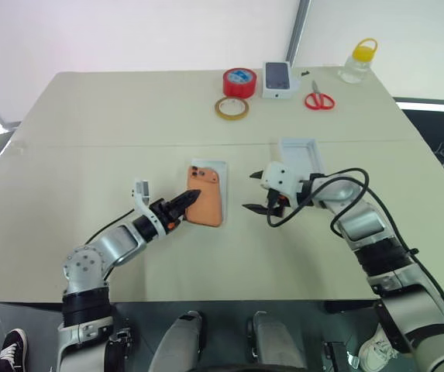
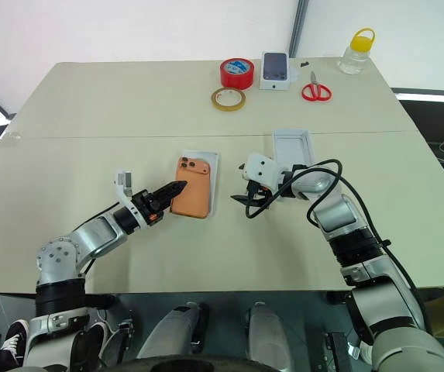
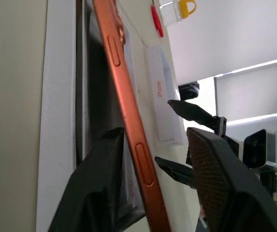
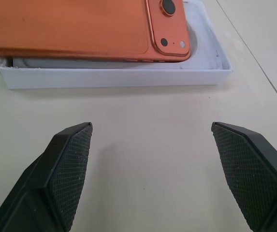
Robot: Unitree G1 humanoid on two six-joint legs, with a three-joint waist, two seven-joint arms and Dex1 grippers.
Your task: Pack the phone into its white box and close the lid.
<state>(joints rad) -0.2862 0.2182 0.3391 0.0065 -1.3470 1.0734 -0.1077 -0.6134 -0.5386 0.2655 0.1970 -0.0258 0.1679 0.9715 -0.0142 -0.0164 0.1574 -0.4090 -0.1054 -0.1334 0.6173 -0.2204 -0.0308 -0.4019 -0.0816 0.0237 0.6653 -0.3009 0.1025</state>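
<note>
Cross-hatched left end effector [image 1: 194, 195] fingers straddle the slim orange phone [image 1: 207, 194] – right end effector [image 1: 254, 191] gapes.

The phone [image 4: 75, 26] had a smooth, satin orange back with a metallic sheen and a glossier rim around its lenses. The white box [image 4: 114, 77] looked like matt white cardboard, its inner floor greyish and slightly glossy. The lid [image 1: 299, 155] was plain matt white card. The desk [image 1: 90, 124] was a smooth, matt beige surface. The right end effector [image 4: 153, 169] carried black plastic fingers [image 4: 70, 164] with rough cross-hatched pads; the left end effector [image 3: 162, 179] had the same knurled black pads.
</note>
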